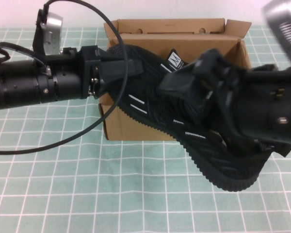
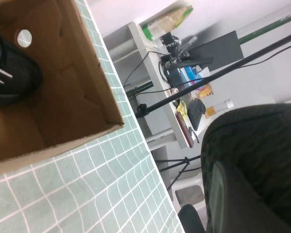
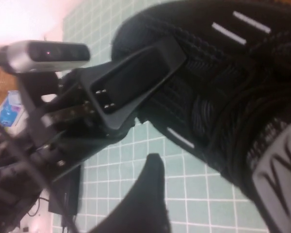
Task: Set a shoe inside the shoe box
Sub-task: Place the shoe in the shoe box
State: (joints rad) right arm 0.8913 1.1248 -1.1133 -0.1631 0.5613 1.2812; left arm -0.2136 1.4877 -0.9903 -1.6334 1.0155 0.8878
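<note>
Left gripper (image 1: 117,68) reaches in from the left side at the height of the box's top edge, its fingers closed on the toe end of a black shoe (image 1: 150,104). In the right wrist view one of its flat black fingers (image 3: 136,77) lies pressed against the knit upper, just beside the white stripes on the shoe's side. Right gripper (image 1: 194,90) comes in from the right and sits at the laced middle of the shoe, near the white tongue label (image 1: 176,59); its fingers are wrapped by the shoe's bulk and are open, not clamped. Shoe hangs tilted between the two arms: toe up over the open box (image 1: 136,128), heel and ridged sole dropping down to the right, in front of the box's front wall and above the counter (image 1: 87,194). Shoe is held in the air, not resting inside. Box is brown cardboard, flaps standing open at the back, set on the green checked cloth of the counter. Left wrist view shows the box interior with a second dark shoe (image 2: 12,73) lying in it.
</note>
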